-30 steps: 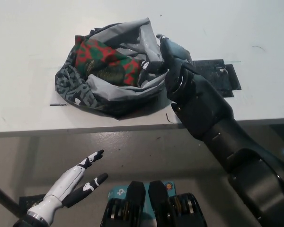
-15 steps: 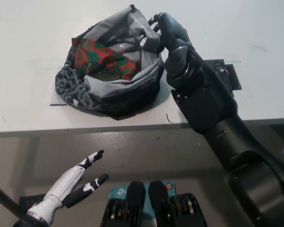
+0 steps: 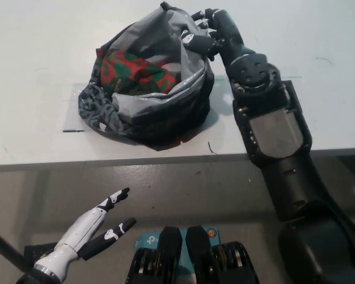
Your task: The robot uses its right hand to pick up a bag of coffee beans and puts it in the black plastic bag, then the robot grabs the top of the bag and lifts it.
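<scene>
The black plastic bag (image 3: 154,112) sits on the white table (image 3: 35,71), its mouth open toward me. Inside it lies the coffee bean bag (image 3: 133,68), red and green patterned. My black right hand (image 3: 208,31) is at the bag's upper right rim, its fingers closed on the plastic there, and that edge is pulled up. My white left hand (image 3: 89,234) rests low at the lower left, below the table edge, fingers apart and empty.
A dark flat mat (image 3: 287,89) lies on the table partly under my right forearm. The table's front edge (image 3: 106,161) runs across the middle of the picture, with floor below it.
My right hand has moved up and away along the bag's right rim, pulling the plastic up. The bag has shifted slightly right and stands taller. My left hand has not moved.
</scene>
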